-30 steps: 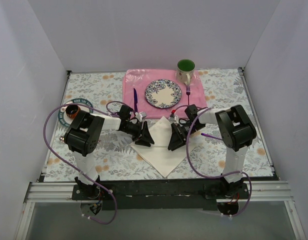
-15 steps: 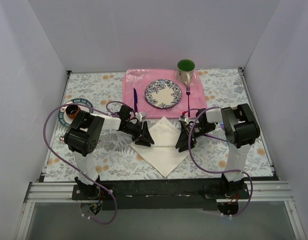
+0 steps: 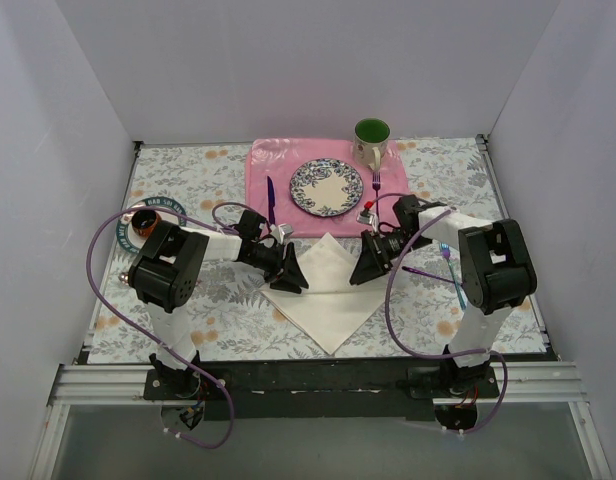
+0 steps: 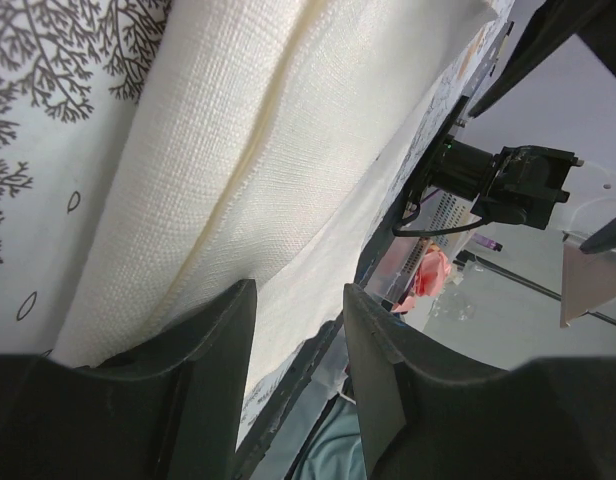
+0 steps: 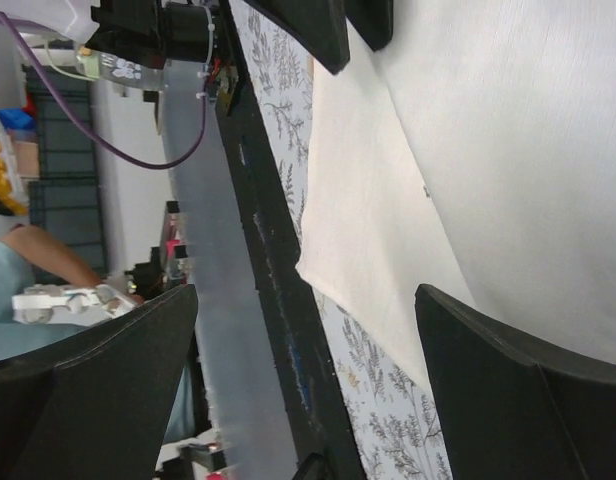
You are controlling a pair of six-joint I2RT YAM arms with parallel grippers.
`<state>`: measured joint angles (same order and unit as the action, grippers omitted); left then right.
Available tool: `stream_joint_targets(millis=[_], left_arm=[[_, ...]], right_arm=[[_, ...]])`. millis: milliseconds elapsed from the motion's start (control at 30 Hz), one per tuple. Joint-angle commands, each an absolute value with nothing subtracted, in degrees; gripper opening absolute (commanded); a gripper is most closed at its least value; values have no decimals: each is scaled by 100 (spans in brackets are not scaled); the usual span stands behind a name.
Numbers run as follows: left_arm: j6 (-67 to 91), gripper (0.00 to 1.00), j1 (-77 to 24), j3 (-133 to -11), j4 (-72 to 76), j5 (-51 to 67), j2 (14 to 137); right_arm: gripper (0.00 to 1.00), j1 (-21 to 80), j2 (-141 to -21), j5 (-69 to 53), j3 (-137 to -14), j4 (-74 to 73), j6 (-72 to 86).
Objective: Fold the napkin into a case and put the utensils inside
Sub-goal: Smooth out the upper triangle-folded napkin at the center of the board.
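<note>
The folding is sitting at an early stage. The napkin [image 3: 328, 300] is lying as a diamond in the middle of the worktop [image 3: 188, 180], with a crease running across it from corner to corner and a doubled edge showing in the left wrist view, so it is not yet a narrow pocket. The left pincer [image 3: 290, 274] is resting at the cloth's left corner, its fingers [image 4: 203, 380] standing partway apart with cloth showing between them, apparently unclamped. The right pincer [image 3: 367, 267] is hovering by the right corner, spread wide and carrying nothing. Next, I judge, a pincer is needing to close on a corner and carry it across. The utensils [image 3: 429, 271] are waiting beside the right arm. The napkin's far corner is reaching the placemat [image 3: 278, 160], and bare worktop is lying open on either side.
</note>
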<state>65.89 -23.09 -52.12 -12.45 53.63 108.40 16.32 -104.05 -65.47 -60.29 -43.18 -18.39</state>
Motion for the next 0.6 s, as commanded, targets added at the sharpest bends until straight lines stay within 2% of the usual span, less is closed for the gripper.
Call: stream_joint_targets(millis=[0,367,567], left_arm=[[6328,41,-2267,-5062,-1503,4509,10942],[6311,42,-2259,-5010,-1529,4465,10925],[6328,42,-2241,-5036,-1538,4456,10960]], right_arm=[[99,1714,-10571,-6162,-6284,-4139,-1713],[99,1336,-11416,-5687,-6064,-4306,-2399],[99,1222,-11461,-5537,-6047,-4412,-2610]])
